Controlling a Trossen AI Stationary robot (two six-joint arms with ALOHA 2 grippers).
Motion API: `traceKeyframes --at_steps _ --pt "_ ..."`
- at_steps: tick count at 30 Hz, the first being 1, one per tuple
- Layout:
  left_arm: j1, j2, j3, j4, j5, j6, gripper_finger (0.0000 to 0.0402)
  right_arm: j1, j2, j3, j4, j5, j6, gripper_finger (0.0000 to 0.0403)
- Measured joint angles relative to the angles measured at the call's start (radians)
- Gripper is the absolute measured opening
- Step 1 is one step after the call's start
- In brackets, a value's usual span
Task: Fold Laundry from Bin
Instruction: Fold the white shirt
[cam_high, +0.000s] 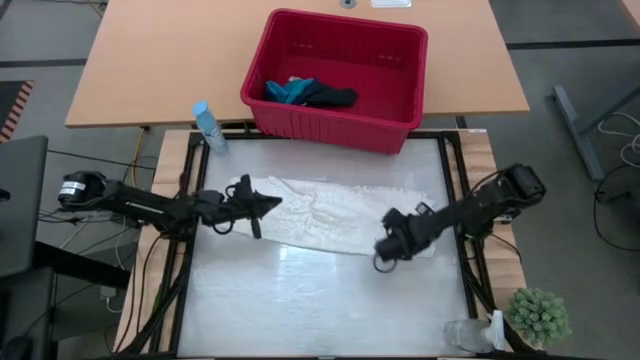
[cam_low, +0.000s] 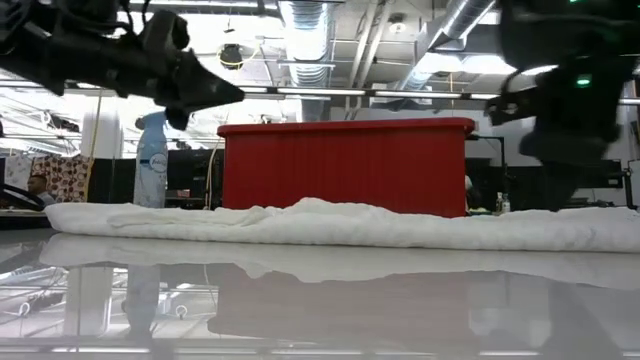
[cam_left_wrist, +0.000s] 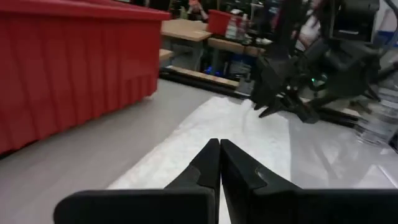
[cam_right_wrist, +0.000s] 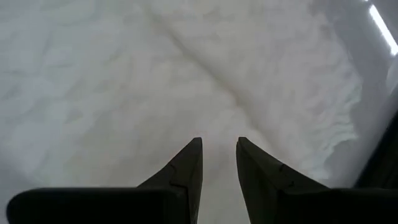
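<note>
1. Your big white cloth (cam_high: 330, 222) lies spread out flat on the shiny worktop (cam_high: 320, 300), just in front of the red bin (cam_high: 335, 80).
2. From the low view the white cloth (cam_low: 330, 225) is a long, low, lumpy strip, and the bin (cam_low: 345, 165) stands behind it.
3. The bin sits at the far edge of the worktop. The dark cloth (cam_high: 330, 97) and the small teal cloth (cam_high: 290, 91) are in it, bunched together and touching near its left wall.
4. Your left claw (cam_high: 268, 203) is up in the air over the left end of the white cloth. In the low view the left claw (cam_low: 215, 95) hangs high above the cloth and does not touch it.
5. In the left wrist view the left claw (cam_left_wrist: 219, 152) has its two fingers pressed tight together. It holds nothing.
6. Your right claw (cam_high: 385, 255) is over the right part of the white cloth, near the front edge of the cloth.
7. In the right wrist view the right claw (cam_right_wrist: 219, 149) points down at the white cloth (cam_right_wrist: 155, 74). Its fingers (cam_right_wrist: 186, 165) stand a little way apart, and no cloth is between them.
8. A spray bottle (cam_high: 208, 127) stands by the bin's left corner. A small green plant (cam_high: 538, 315) sits at the right front corner.
</note>
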Motion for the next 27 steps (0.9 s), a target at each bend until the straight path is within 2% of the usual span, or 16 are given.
traceKeyframes --at_steps 3,5,7,11,14,18,20,23,27 --pt "0.008 0.075 0.048 -0.001 0.012 0.045 0.0 0.071 0.0 -0.027 0.025 0.026 0.098 0.0123" --pt "0.024 0.145 0.079 -0.002 0.055 0.067 0.0 0.1 0.001 -0.042 0.049 0.064 0.148 0.0123" --pt "0.04 0.237 0.127 0.003 0.141 0.07 0.0 0.117 0.001 -0.053 0.051 0.098 0.181 0.0123" --pt "0.043 0.443 0.248 0.004 0.392 0.132 0.0 0.127 0.001 -0.058 0.053 0.135 0.189 0.0123" --pt "0.021 0.59 0.352 -0.003 0.47 0.227 0.0 0.118 0.001 -0.058 0.053 0.136 0.188 0.0123" --pt "0.013 0.739 0.461 -0.056 0.458 0.338 0.0 0.114 0.001 -0.058 0.053 0.136 0.185 0.0123" --pt "0.027 0.793 0.506 -0.103 0.408 0.346 0.0 0.117 0.002 -0.058 0.054 0.135 0.182 0.0123" --pt "0.06 0.858 0.543 -0.144 0.388 0.366 0.0 0.13 0.002 -0.058 0.055 0.134 0.181 0.0123" --pt "0.109 0.906 0.561 -0.138 0.309 0.338 0.0 0.147 0.002 -0.058 0.054 0.134 0.186 0.0123"
